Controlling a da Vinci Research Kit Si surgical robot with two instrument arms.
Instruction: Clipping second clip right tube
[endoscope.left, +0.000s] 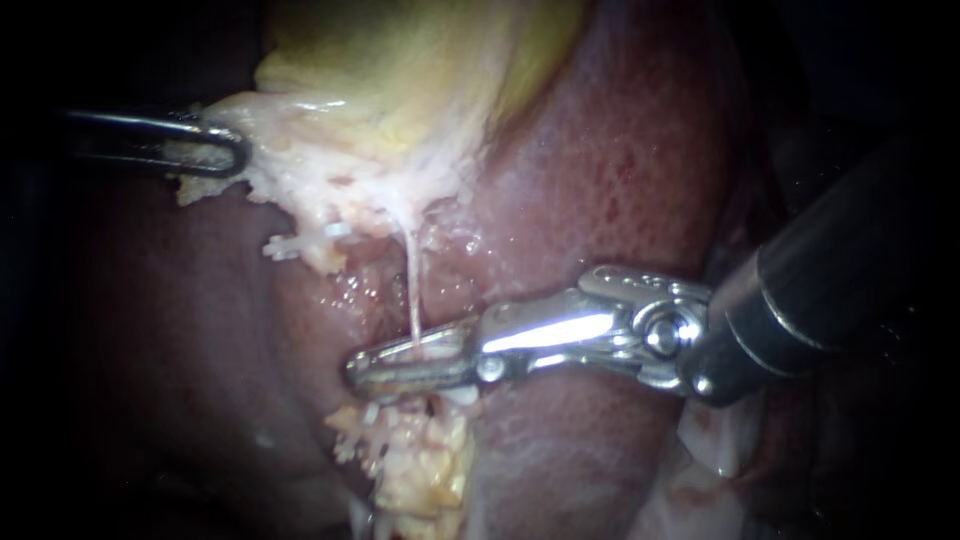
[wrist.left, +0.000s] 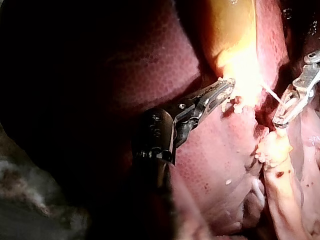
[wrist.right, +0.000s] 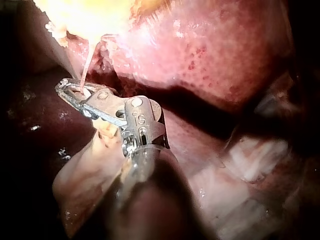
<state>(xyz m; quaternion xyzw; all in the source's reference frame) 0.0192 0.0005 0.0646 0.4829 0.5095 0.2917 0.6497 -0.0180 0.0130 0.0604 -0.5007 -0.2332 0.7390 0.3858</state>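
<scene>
We hold the pale tissue (endoscope.left: 300, 170) at the gallbladder's (endoscope.left: 400, 70) lower edge with our left instrument (endoscope.left: 235, 152). Its jaws are closed on that fringe and draw it away to the side, which, we judge, lifts the gallbladder off the liver (endoscope.left: 620, 150) and stretches the right tube (endoscope.left: 411, 290) into a thin, taut strand. That strand runs down from the fringe into our right instrument (endoscope.left: 375, 365), which comes in across the liver. Its 2 jaws stand narrow and nip the tube between them at its lower end, just above a lump of yellowish tissue (endoscope.left: 425, 470). A white clip (endoscope.left: 285, 246) sits on a short stub to the left, well clear of the jaws. The tension gives the jaws a straight, bare stretch to close on.
</scene>
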